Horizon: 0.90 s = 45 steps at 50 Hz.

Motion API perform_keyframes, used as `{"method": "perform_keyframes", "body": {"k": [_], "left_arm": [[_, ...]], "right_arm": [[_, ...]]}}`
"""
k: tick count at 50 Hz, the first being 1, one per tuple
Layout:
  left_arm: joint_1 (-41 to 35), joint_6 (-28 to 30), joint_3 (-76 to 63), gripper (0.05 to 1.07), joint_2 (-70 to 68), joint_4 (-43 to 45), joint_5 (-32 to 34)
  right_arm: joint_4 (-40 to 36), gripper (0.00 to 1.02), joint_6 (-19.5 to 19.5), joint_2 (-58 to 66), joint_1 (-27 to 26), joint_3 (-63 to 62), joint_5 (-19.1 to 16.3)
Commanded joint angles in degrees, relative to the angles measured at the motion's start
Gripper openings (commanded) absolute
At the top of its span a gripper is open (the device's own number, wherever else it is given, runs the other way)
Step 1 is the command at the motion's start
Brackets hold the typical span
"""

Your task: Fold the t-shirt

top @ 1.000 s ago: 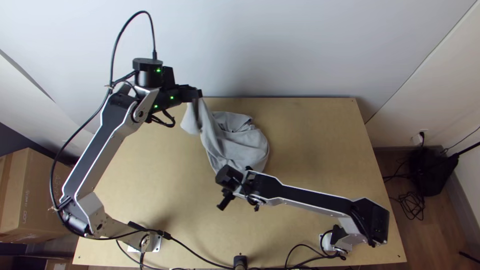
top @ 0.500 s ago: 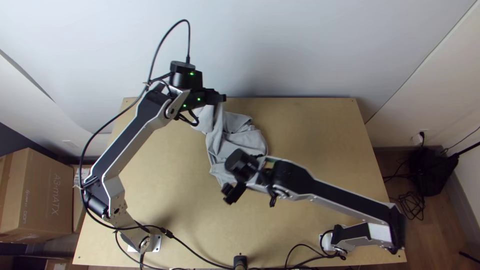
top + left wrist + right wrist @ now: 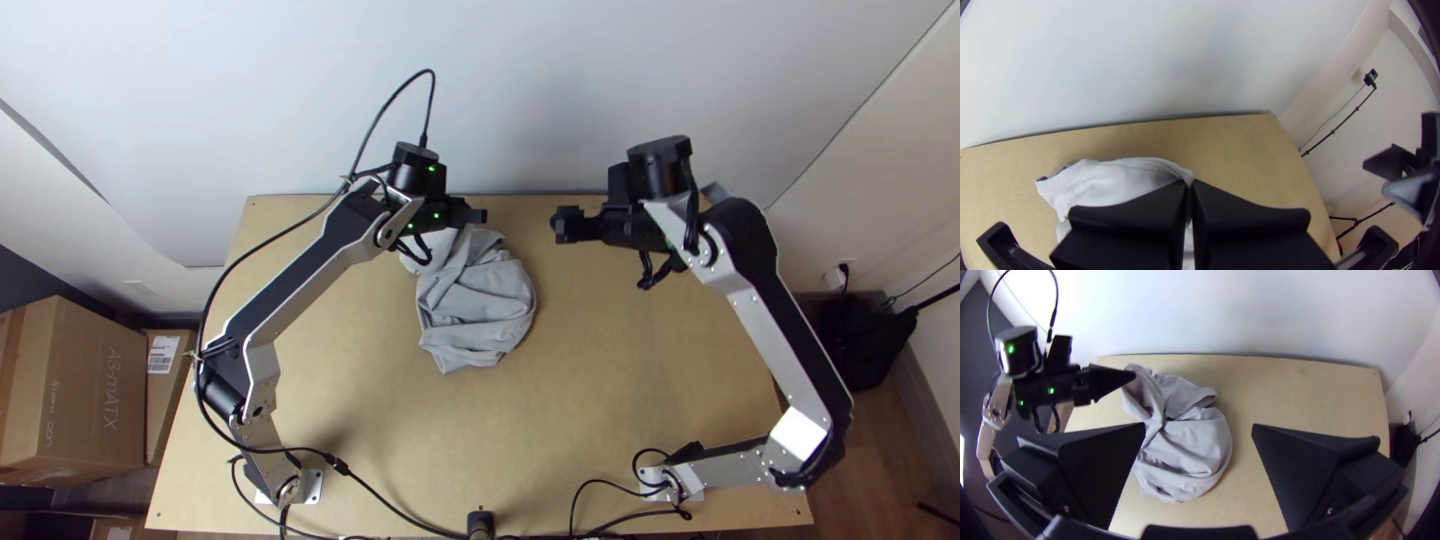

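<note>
Left gripper [image 3: 1189, 184]: closed on bunched shirt [image 3: 478, 305], upper middle.
Right gripper [image 3: 1199, 425]: wide open, empty.
Edge pinch: seemingly shallow; could slip if we tug.

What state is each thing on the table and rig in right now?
T-shirt: bunched on the table, one part lifted.
Left gripper: shut on that lifted part, near the table's far edge.
Right gripper: open, empty, above the table.
Green lights on the left arm: lit.

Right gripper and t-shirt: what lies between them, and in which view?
The top view shows bare tabletop between the right gripper and the bunched t-shirt.
</note>
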Motion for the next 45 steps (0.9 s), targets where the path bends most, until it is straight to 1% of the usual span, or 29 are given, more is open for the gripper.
{"method": "perform_keyframes", "body": {"k": [1,2,4,5,7,11,12,13,16,17,22,25,28,31,35,37,41,45], "left_arm": [[-2.1,-0.9,0.9,0.08,3.1,0.6,0.5],[-2.6,-0.8,0.8,0.08,3.8,0.6,0.5],[-3.3,-0.3,0.8,0.08,5.1,0.8,0.4],[-3.6,-0.1,0.8,0.08,6.0,1.1,0.4],[-4.4,0.4,0.8,0.08,7.4,2.0,0.4],[-5.3,0.5,0.9,0.09,9.9,4.5,0.4],[-5.5,0.7,1.0,0.13,10.6,5.4,0.4],[-5.8,1.1,1.0,0.2,11.1,6.2,0.4],[-6.4,2.1,1.4,0.53,12.4,7.8,0.4],[-6.6,2.5,1.7,0.59,12.6,7.9,0.4],[-6.7,2.7,4.0,0.79,13.6,8.2,0.4],[-6.6,2.7,4.9,0.88,13.3,8.1,0.5],[-6.3,2.7,5.9,0.96,12.8,6.8,0.5],[-5.9,2.7,6.5,1.0,11.8,5.1,0.5],[-5.0,2.6,6.5,1.01,9.7,2.8,0.5],[-4.7,2.7,6.4,1.01,8.7,1.4,0.5],[-3.6,3.2,6.3,1.02,7.0,-1.6,0.4],[-2.3,3.9,4.3,1.02,4.6,-3.1,0.4]], "right_arm": [[-1.3,0.98,5.1,5.3,-4.2,0.2,-5.5],[-1.4,0.98,6.2,6.1,-5.0,0.2,-7.0],[-1.5,0.98,7.0,7.3,-6.6,-0.1,-10.8],[-1.5,0.98,7.5,7.7,-7.4,-0.4,-12.1],[-1.5,0.98,8.3,8.6,-8.6,-0.7,-13.2],[-1.5,0.98,8.2,9.9,-10.2,-0.7,-14.4],[-1.5,0.98,8.3,10.2,-10.5,-0.6,-14.4],[-1.4,0.98,8.3,10.5,-10.8,-0.4,-14.4],[-1.4,0.98,8.4,11.5,-11.9,0.1,-15.0],[-1.3,0.98,8.3,11.9,-12.2,0.4,-15.2],[-0.5,0.98,7.8,14.8,-13.5,2.3,-16.4],[-0.6,0.98,8.1,18.4,-14.5,5.0,-17.8],[-2.6,0.98,8.5,23.4,-14.6,9.2,-19.4],[-7.3,0.98,8.6,30.1,-14.2,16.5,-20.3],[-12.2,0.97,8.6,37.5,-13.2,25.0,-21.2],[-12.4,0.96,9.3,39.9,-12.4,27.0,-21.4],[-12.2,0.92,9.2,42.5,-10.3,28.1,-21.3],[-12.6,0.92,8.7,43.5,-7.6,28.0,-20.8]]}}
